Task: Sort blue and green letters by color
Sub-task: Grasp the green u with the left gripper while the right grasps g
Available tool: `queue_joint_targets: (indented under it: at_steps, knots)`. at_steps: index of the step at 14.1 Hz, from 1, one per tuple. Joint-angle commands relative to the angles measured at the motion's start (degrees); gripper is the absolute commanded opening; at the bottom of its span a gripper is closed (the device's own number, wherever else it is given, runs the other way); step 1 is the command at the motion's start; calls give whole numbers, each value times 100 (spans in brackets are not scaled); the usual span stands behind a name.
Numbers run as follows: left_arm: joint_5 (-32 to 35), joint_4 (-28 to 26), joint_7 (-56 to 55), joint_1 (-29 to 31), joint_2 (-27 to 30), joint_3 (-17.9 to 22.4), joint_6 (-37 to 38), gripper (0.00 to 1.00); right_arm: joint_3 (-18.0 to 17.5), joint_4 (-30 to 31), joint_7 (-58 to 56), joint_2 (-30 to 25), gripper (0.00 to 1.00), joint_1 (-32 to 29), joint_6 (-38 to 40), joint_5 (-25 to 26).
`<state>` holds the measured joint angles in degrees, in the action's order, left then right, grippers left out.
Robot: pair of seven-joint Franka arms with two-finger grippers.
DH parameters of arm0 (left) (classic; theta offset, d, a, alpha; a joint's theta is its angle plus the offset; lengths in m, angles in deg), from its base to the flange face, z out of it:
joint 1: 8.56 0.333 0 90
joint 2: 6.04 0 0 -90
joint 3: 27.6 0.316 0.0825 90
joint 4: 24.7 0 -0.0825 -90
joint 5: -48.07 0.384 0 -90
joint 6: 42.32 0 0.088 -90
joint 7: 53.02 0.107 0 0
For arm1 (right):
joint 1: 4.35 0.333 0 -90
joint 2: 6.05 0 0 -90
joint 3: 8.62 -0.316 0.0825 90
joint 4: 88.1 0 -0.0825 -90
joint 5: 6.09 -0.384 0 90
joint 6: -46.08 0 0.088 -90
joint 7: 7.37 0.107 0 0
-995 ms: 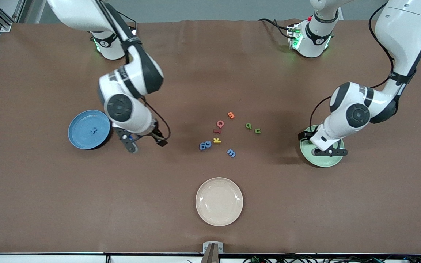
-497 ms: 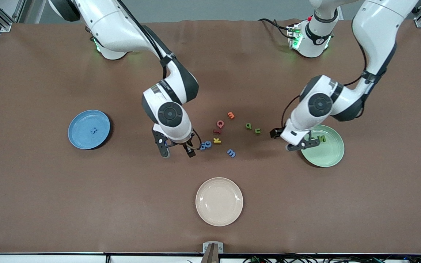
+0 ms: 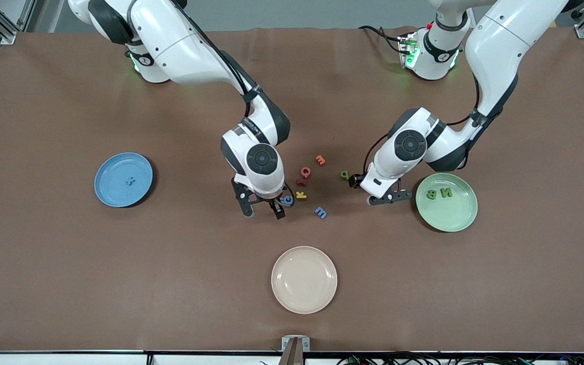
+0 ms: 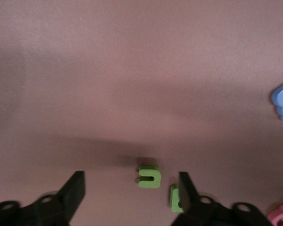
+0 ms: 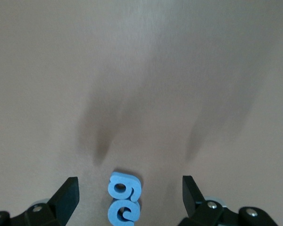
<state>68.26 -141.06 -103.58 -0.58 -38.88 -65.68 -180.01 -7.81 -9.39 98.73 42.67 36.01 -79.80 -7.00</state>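
Fingers spread, the right gripper (image 3: 262, 210) hovers over two touching chunky blue letters (image 5: 124, 202), the left gripper (image 3: 373, 191) over a chunky olive-green letter (image 4: 149, 176) — likely lining up picks for the round blue plate (image 3: 112, 191) at nine o'clock and the pale green plate (image 3: 455, 219) at three.

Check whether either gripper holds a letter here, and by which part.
Nothing is held. The left gripper hangs open over a green letter; the right gripper hangs open over two blue letters.
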Motion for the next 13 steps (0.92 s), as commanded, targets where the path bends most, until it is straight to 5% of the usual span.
queue_joint_targets:
  at_steps: [1, 7, 13]
  knots:
    - [239, 113, -181, -138, -222, 11, -38, 73, 77, -303, 174, 226, 92, 121, 37, 161]
    - [503, 192, -428, -314, -477, 46, -134, 67, 68, -303, 297, 384, 87, 165, -209, 240]
    - [626, 139, -446, -314, -539, 116, -152, 62, 68, -303, 280, 384, 72, 156, -209, 231]
